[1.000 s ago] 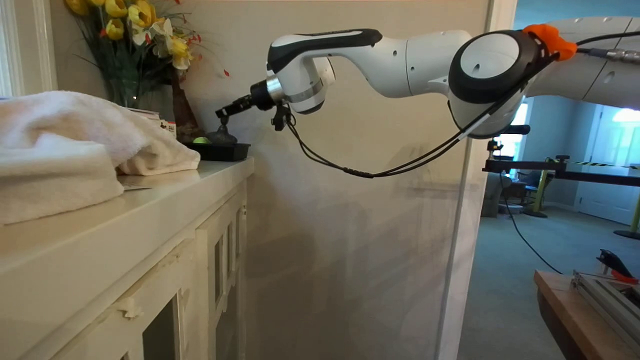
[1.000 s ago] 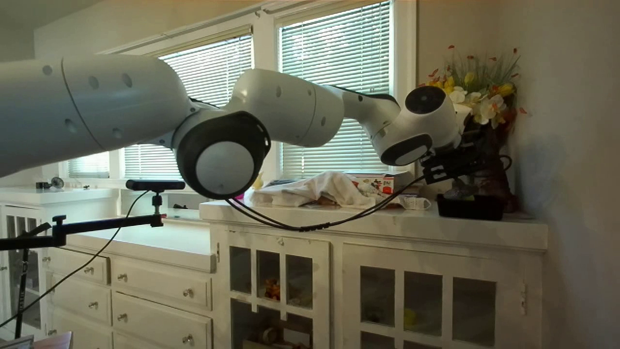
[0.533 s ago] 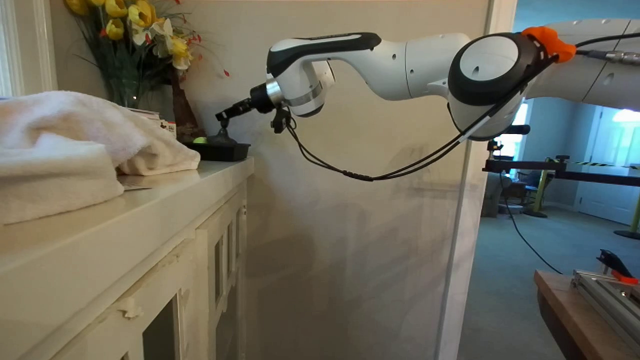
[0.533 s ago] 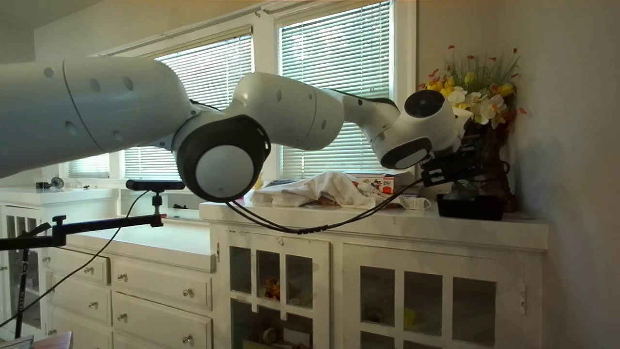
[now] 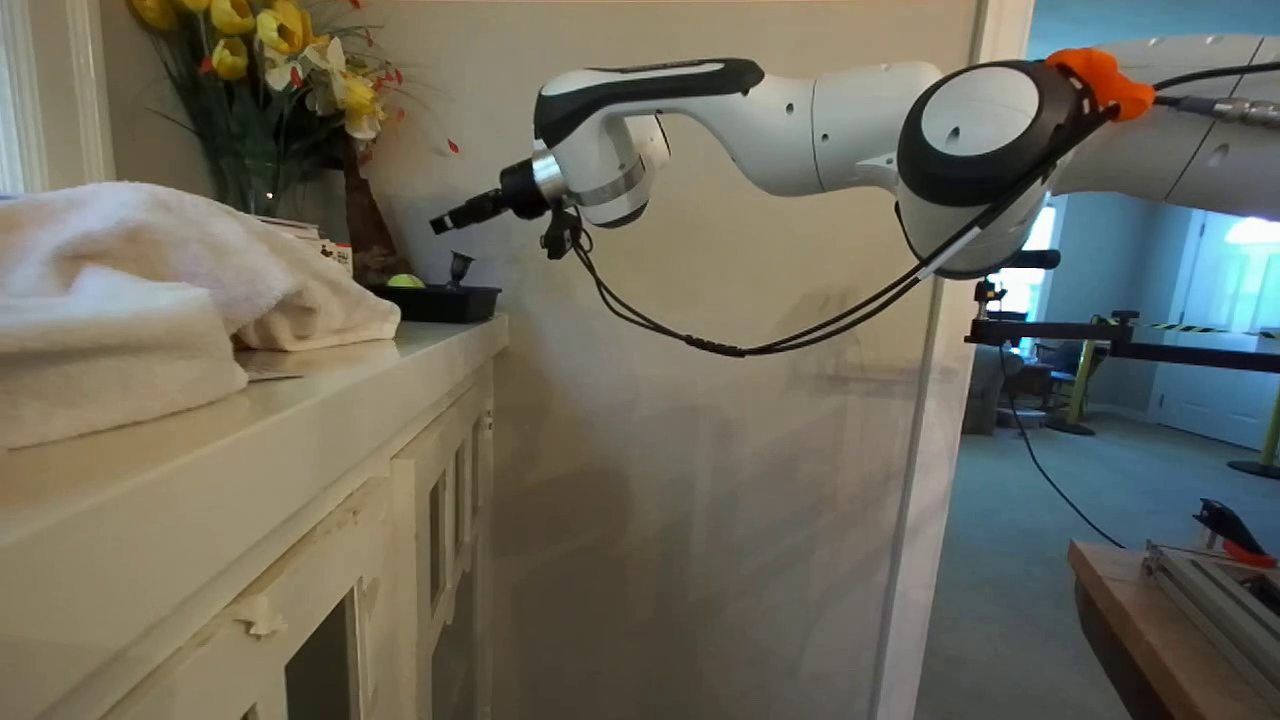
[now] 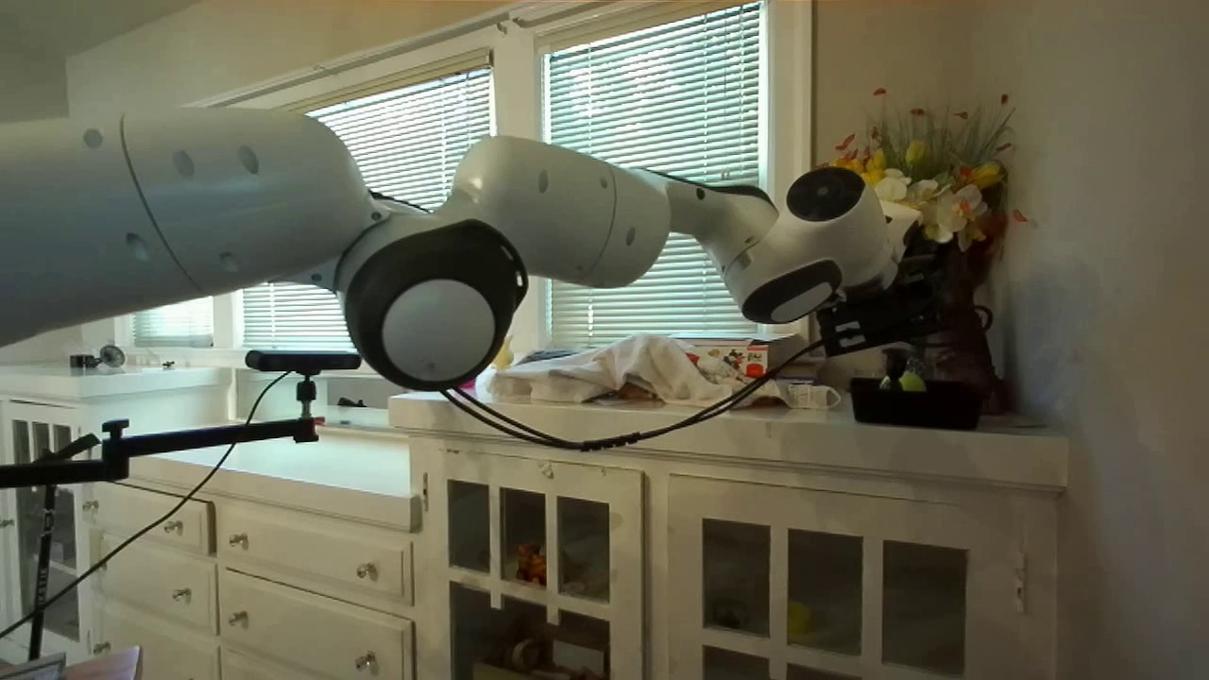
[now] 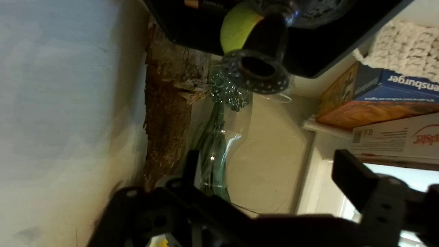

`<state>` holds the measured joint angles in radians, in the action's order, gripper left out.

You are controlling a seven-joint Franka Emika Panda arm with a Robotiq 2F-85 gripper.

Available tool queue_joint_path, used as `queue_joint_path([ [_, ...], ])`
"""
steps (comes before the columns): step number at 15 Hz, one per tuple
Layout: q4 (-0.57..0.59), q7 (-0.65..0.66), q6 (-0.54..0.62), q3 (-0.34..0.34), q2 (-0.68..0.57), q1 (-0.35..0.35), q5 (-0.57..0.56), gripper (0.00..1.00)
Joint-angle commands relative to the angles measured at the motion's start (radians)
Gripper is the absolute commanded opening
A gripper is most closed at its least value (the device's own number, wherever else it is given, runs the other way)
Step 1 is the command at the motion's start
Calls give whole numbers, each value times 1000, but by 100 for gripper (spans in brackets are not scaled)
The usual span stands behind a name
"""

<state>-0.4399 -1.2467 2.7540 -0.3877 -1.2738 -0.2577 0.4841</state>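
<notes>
My gripper [image 7: 267,156] stands open, its two fingers wide apart with nothing between them. In an exterior view the gripper [image 5: 440,226] hangs just above a black tray [image 5: 440,305] at the cabinet top's end. A dark piece with a flared round end [image 7: 255,72] sticks up from the tray, clear of the fingers. In an exterior view this dark piece [image 5: 459,268] leans slightly. Beside it lies a yellow-green ball [image 7: 236,29]. A clear patterned thing [image 7: 319,13] is partly cut off by the wrist view's top edge. Fingertips are hard to make out in an exterior view, against dark bark.
Behind the tray stand a rough brown bark piece [image 7: 164,120] and a glass vase [image 7: 219,154] of flowers. White towels [image 5: 150,290] cover much of the cabinet top [image 5: 440,350]. Boxes [image 7: 394,137] sit near the window. A wall [image 5: 700,450] borders the tray's end.
Half a second ago the gripper had a dark grey thing between its fingers, reaching down into the tray. Now the fingers are apart, the arm is slightly higher, and the dark piece stays in the tray.
</notes>
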Motion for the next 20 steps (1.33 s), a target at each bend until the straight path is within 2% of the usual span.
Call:
queue_joint_path([
  [1, 2, -39, -8, -48, 47, -9, -48, 100],
  [2, 5, -65, -32, -44, 66, -5, -21, 100],
  [4, 7, -40, -105, -74, 99, -10, -40, 100],
  [10, 14, 233, -503, -15, 229, -16, -36, 100],
  [15, 16, 510, -705, 132, 324, 18, -136, 100],
  [20, 0, 630, -864, 231, 387, 65, -253, 100],
])
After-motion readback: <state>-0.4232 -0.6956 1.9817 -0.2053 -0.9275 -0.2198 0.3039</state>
